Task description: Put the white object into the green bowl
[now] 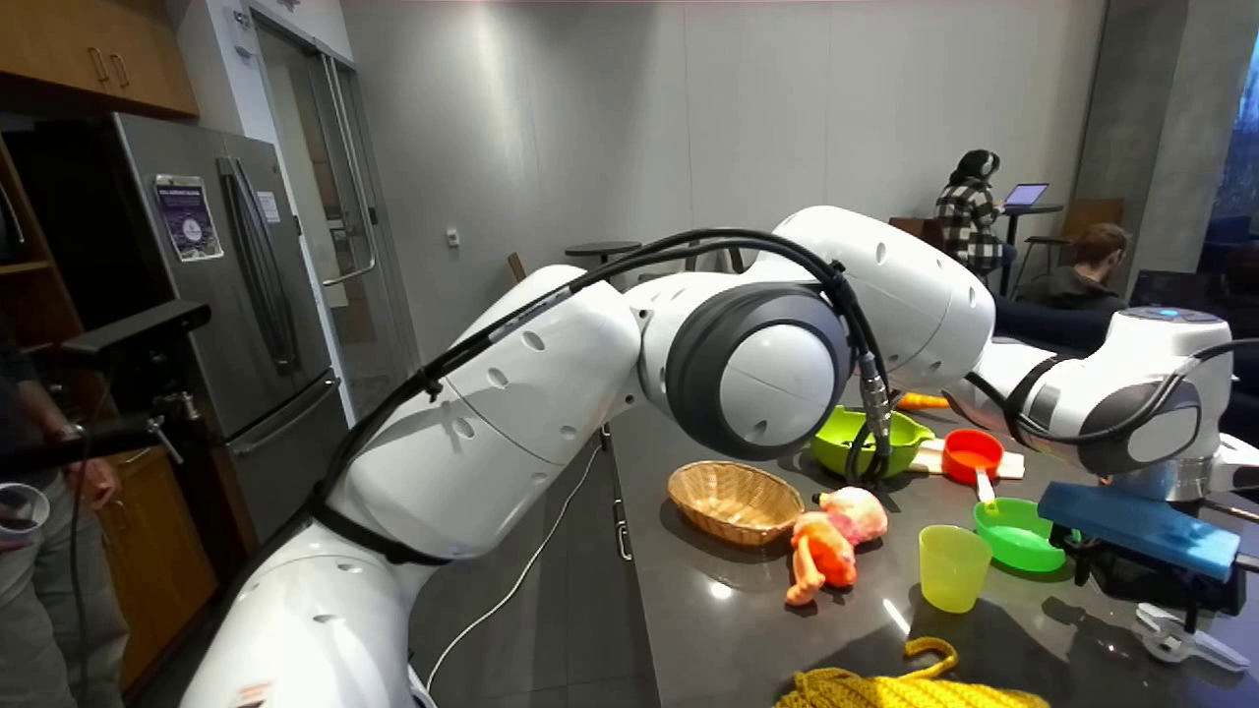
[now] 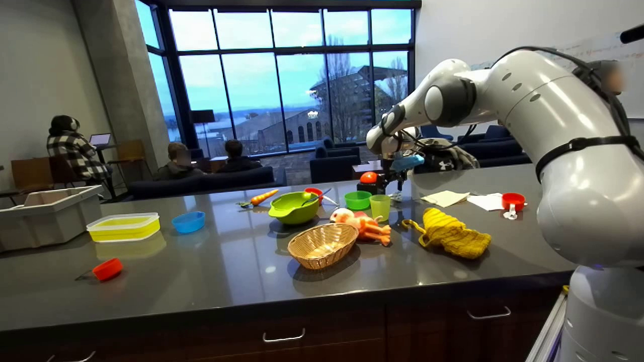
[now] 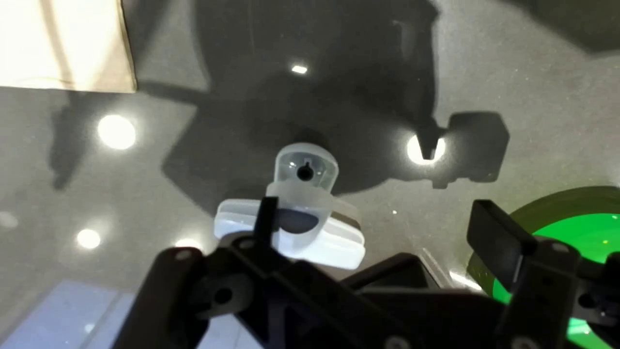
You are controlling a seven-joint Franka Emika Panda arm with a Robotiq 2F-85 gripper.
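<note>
The white object [image 3: 334,245], a white bar crossed by a translucent piece with a small hole, lies on the dark counter in the wrist view. My gripper [image 3: 378,203] stands open above the counter, its fingers wide apart. One finger [image 3: 268,218] overlaps the white object in that view; I cannot tell whether they touch. In an exterior view the white object [image 1: 1175,644] lies close below my gripper [image 1: 1136,600]. Two green bowls are visible: a shallow bright green bowl [image 1: 1023,536] beside the gripper, and a larger lime-green bowl [image 2: 294,208] with a spout farther off. Which is meant, I cannot tell.
A pale yellow cup [image 1: 954,567] stands near the shallow bowl. Beyond it are an orange-pink soft toy [image 1: 831,541], a wicker basket [image 1: 738,503] and yellow knitwear [image 2: 453,234]. An orange-red ball [image 2: 369,178] sits on a black box [image 2: 371,187] beside the gripper.
</note>
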